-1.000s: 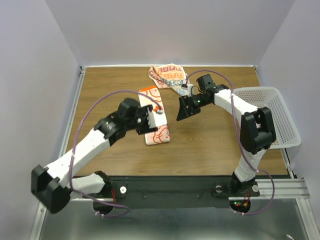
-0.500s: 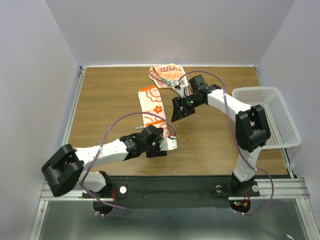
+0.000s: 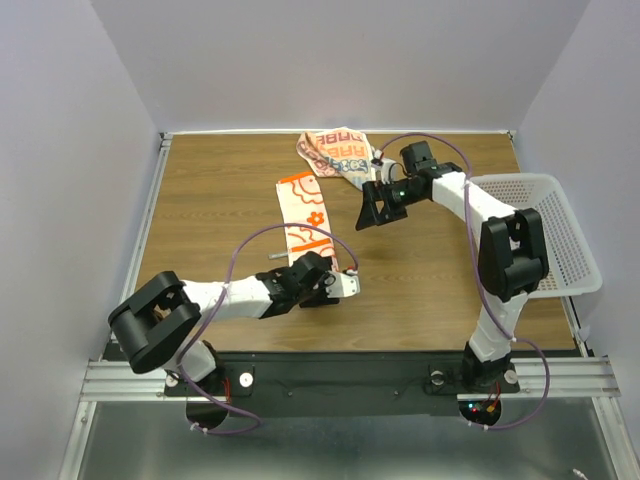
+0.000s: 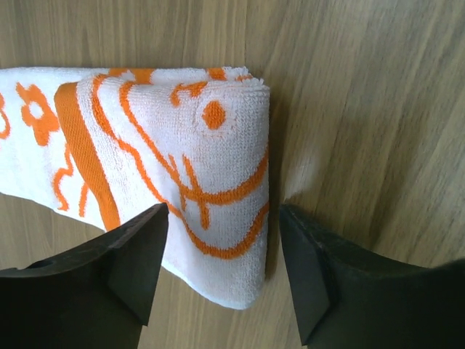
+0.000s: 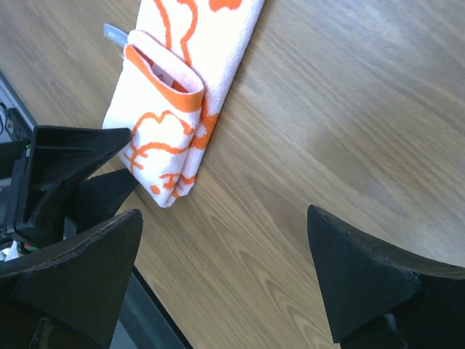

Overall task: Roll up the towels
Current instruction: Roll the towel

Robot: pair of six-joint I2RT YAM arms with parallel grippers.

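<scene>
One towel (image 3: 303,212), white with orange prints, lies as a long strip on the table, its near end folded over on itself (image 4: 203,160). My left gripper (image 3: 338,287) is low at that folded end. It is open (image 4: 221,269), with the fold's corner between its fingers and a gap on the right side. A second towel (image 3: 335,150), with orange lettering, lies crumpled at the back. My right gripper (image 3: 378,207) hovers beside it, wide open (image 5: 225,269) over bare wood, and looks down at the folded towel (image 5: 174,123).
A white perforated basket (image 3: 560,235) stands at the table's right edge, beside the right arm. The table's dark front rail (image 5: 145,320) runs just past the folded end. The left arm lies low along the near edge.
My left gripper has moved from above the strip's middle down to its near folded end. My right gripper shifted slightly toward the back and opened wider.
</scene>
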